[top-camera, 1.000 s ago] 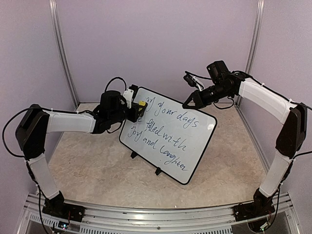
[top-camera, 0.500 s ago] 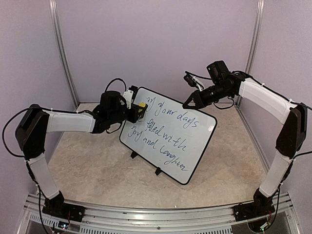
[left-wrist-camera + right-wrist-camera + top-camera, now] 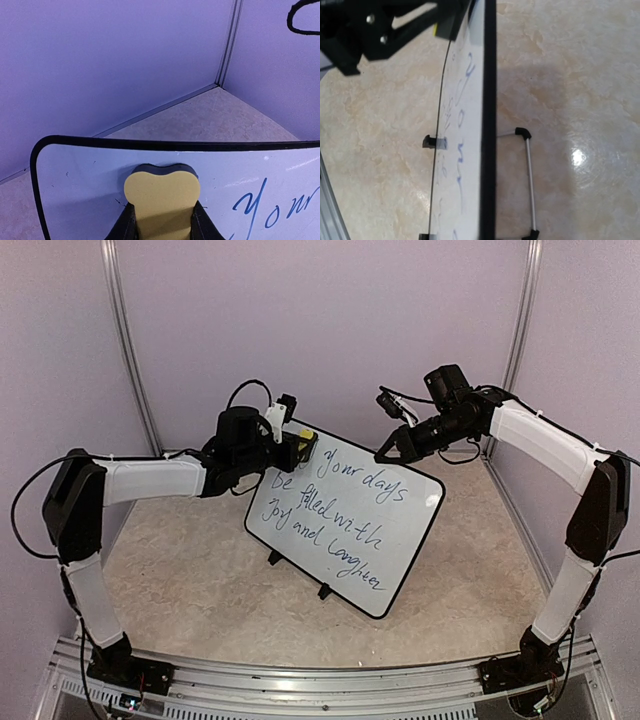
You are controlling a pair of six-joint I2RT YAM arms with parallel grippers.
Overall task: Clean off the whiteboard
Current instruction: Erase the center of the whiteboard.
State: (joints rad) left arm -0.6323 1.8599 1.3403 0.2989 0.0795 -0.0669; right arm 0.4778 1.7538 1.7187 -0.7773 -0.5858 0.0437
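Note:
The whiteboard [image 3: 415, 525] stands tilted on the table's middle, with blue cursive writing across it. My left gripper [image 3: 298, 445] is shut on a yellow eraser [image 3: 304, 435] with a dark felt face, and presses it on the board's top left corner. In the left wrist view the eraser [image 3: 161, 195] sits between my fingers, just under the board's black frame [image 3: 150, 145], with the word "your" to its right. My right gripper [image 3: 386, 453] is at the board's top edge and appears shut on it. Its fingers are out of the right wrist view, where the board [image 3: 470, 150] is seen edge-on.
The board rests on small black feet [image 3: 323, 592] and a wire stand [image 3: 529, 185] behind it. Purple walls and metal posts [image 3: 130, 350] enclose the table on three sides. A rail [image 3: 320, 690] runs along the near edge.
My left gripper has moved the eraser up and to the right, to the board's top edge. The letters left of "your" are hidden behind the eraser. The right arm has not moved.

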